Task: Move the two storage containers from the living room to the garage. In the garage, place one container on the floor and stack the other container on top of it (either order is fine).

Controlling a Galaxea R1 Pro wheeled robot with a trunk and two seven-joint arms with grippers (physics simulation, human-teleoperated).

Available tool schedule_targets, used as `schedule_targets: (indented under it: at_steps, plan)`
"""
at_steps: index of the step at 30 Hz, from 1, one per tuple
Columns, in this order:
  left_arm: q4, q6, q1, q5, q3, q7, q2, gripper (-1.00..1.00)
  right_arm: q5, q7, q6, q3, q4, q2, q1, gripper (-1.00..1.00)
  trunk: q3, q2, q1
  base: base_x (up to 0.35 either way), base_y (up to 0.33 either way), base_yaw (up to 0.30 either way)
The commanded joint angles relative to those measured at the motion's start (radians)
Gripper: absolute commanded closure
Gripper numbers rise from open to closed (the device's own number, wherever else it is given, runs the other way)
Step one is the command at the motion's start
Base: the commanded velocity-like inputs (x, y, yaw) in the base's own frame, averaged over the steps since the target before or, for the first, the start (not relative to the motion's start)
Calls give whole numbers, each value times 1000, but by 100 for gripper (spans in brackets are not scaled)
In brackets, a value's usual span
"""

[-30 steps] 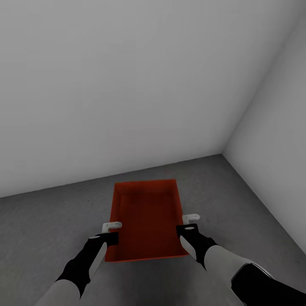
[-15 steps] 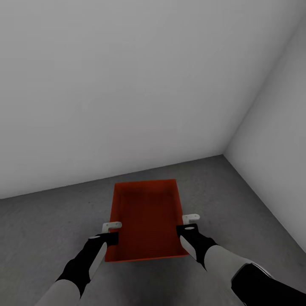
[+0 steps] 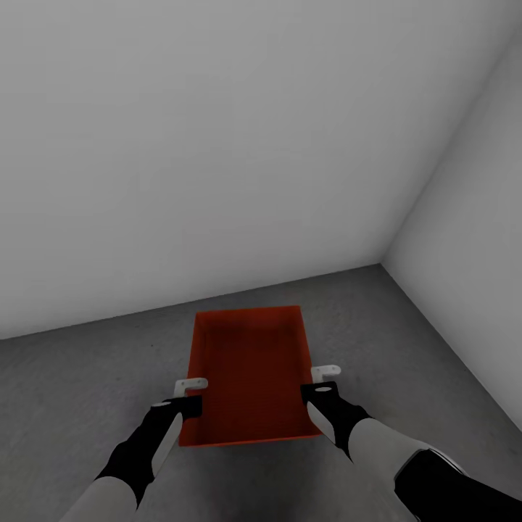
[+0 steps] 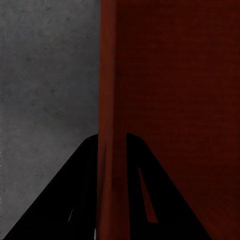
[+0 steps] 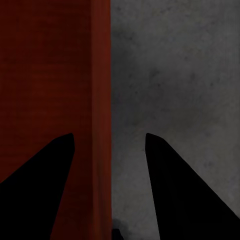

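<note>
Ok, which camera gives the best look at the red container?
The head view: the whole storage container shows there, between both arms above the grey floor. The wrist views each show one wall and some of its inside.

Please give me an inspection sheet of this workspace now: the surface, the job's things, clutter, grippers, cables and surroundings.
Surface: dark grey mottled concrete floor.
Job's things: one orange-red open-top container, empty inside, in front of the robot near the room corner; it is held up above the floor.
Clutter: nothing seen.
Grippers: left gripper straddles the container's left wall, fingers close against it; right gripper straddles the right wall with fingers spread, gaps on both sides.
Cables: nothing seen.
Surroundings: plain grey-white walls meeting at a corner.
</note>
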Motion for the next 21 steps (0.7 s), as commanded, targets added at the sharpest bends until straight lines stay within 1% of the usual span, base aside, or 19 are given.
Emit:
schedule_targets:
  at_steps: [1,9,16,21]
  plan:
    - [-4,-33,0,-54,-5,18,12,100,-45,14,5,25,0,0,0,100,-2,-2,0,0,0,0]
    - [-3,-33,0,-54,-3,19,12,100,-45,14,5,25,0,-1,0,100,-2,-2,0,5,1,0]
    - [1,-33,0,-54,-3,19,12,100,-45,14,5,25,0,-1,0,100,-2,-2,0,169,85,0]
    - [-3,-33,0,-54,-4,20,12,100,-45,14,5,25,0,-1,0,100,-2,-2,0,40,20,0]
